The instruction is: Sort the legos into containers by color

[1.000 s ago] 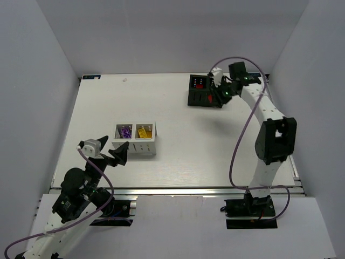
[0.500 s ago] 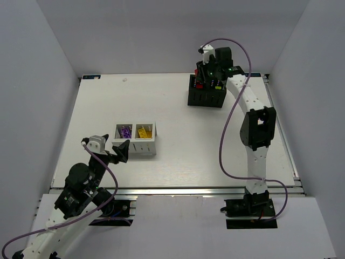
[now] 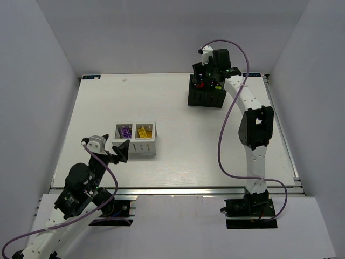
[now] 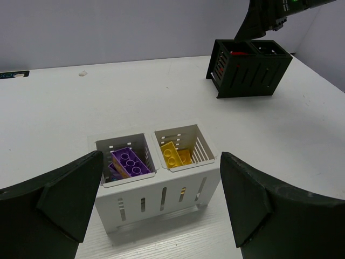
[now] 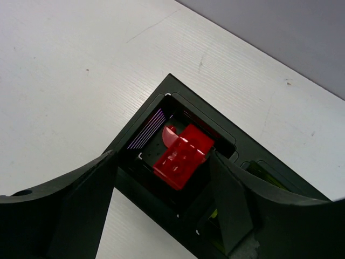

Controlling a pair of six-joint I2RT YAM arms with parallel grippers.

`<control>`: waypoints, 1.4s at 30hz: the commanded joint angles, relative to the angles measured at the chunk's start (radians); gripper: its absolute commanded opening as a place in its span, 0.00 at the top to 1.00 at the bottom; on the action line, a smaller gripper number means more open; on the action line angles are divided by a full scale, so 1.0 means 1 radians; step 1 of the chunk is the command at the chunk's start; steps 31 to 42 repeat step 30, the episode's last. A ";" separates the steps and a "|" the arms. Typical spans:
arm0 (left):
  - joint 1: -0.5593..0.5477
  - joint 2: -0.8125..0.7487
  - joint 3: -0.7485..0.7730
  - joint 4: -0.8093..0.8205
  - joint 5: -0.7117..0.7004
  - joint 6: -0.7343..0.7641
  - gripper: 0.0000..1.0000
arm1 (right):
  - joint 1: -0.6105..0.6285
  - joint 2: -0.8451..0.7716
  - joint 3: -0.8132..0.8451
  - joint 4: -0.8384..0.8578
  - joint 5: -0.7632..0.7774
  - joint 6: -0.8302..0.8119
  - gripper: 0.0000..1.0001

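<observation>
The black container (image 3: 206, 97) stands at the far right of the table. My right gripper (image 3: 207, 74) hovers over it, open. In the right wrist view a red lego (image 5: 182, 155) sits loose in one compartment of the black container (image 5: 145, 205), between the spread fingers of the right gripper (image 5: 161, 162). Lime green (image 5: 260, 172) shows in the compartment beside it. The white container (image 3: 136, 142) holds purple legos (image 4: 129, 162) on the left and yellow legos (image 4: 172, 154) on the right. My left gripper (image 4: 161, 159) stands open just in front of the white container (image 4: 161, 197), holding nothing.
White table with grey walls on three sides. The right arm (image 3: 253, 124) reaches from the near edge up to the far right corner. A purple cable (image 3: 226, 140) loops beside it. The black container (image 4: 250, 70) shows far off in the left wrist view.
My right gripper swung from the black container's right side to above it and widened its jaws. The red lego now lies loose in the compartment. The left arm shifted slightly.
</observation>
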 commanded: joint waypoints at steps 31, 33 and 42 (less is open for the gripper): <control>0.005 0.073 0.001 0.021 0.218 -0.014 0.02 | -0.037 -1.406 -1.371 0.129 0.043 0.058 0.11; 0.005 0.073 0.001 0.021 0.218 -0.014 0.02 | -0.037 -1.406 -1.371 0.129 0.043 0.058 0.11; 0.005 0.073 0.001 0.021 0.218 -0.014 0.02 | -0.037 -1.406 -1.371 0.129 0.043 0.058 0.11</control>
